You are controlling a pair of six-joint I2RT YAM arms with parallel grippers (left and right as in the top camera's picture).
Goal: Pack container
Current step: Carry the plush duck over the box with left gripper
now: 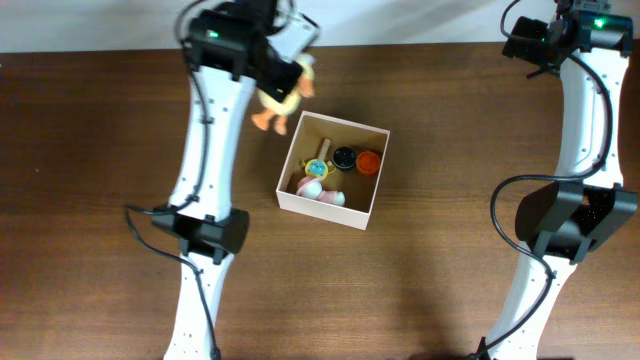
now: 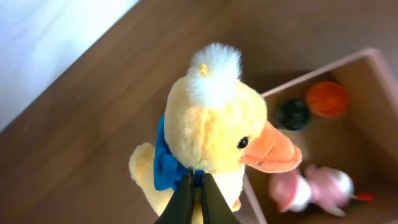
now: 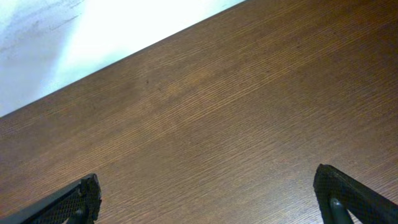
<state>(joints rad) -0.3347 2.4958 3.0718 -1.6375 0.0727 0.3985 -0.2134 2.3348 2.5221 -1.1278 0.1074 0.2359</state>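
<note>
The container [image 1: 322, 209], a square shallow box with white outer walls and a tan inside, stands on the wooden table [image 1: 450, 120] at its middle, between the two arms. It is turned slightly out of line with the table edge.

Contents:
- a black round item [image 1: 344, 157] and an orange round item [image 1: 369, 161], side by side along the far wall;
- pink-and-white toys [image 1: 322, 190] along the near wall;
- a small yellow-and-tan piece [image 1: 320, 162]; its type cannot be determined.

A yellow plush duck [image 2: 214, 134] with a blue bow and an orange bill is just outside the container's far-left corner. It does not touch the table.

The left gripper [image 2: 196, 186] is clamped narrowly on the plush duck at its chest. The right gripper [image 3: 208, 199] is at the far right, well apart from the container, with its jaws spread wide and only bare table between them.
</note>
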